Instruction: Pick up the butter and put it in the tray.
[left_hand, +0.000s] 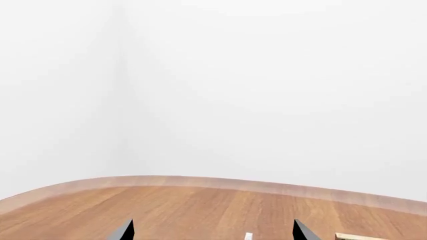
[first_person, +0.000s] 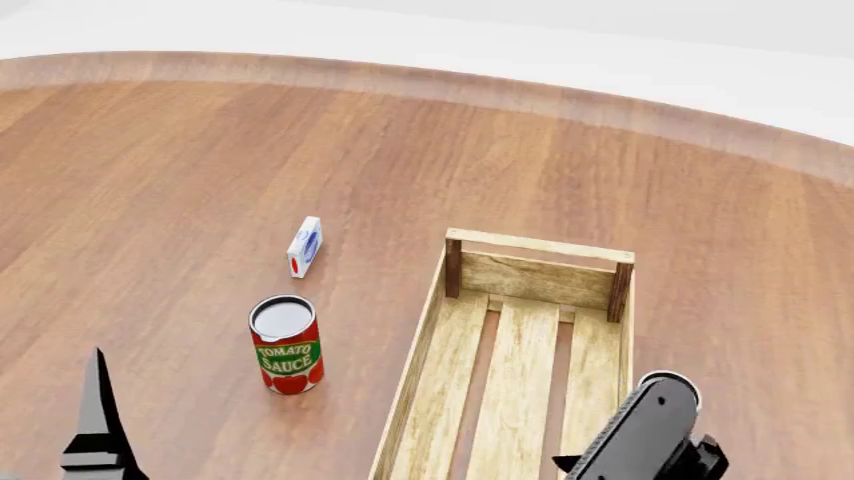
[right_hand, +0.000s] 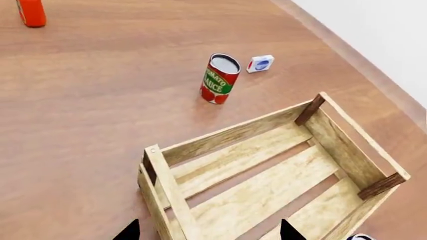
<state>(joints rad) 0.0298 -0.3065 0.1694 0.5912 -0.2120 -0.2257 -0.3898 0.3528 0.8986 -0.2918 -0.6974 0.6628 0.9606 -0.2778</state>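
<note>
My right gripper (right_hand: 208, 231) hangs wide open and empty over the tray (right_hand: 267, 175); the butter (right_hand: 31, 12) lies well apart.

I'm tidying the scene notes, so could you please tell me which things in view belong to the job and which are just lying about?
For the job:
- butter, only an orange-red edge showing
- tray

Lying about:
- tomato sauce can
- small white-blue-red carton

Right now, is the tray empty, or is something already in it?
Empty as far as shown. The tray shows only bare slats in the right wrist view and the head view; its near end is cut off in both. The tomato sauce can stands outside it.
</note>
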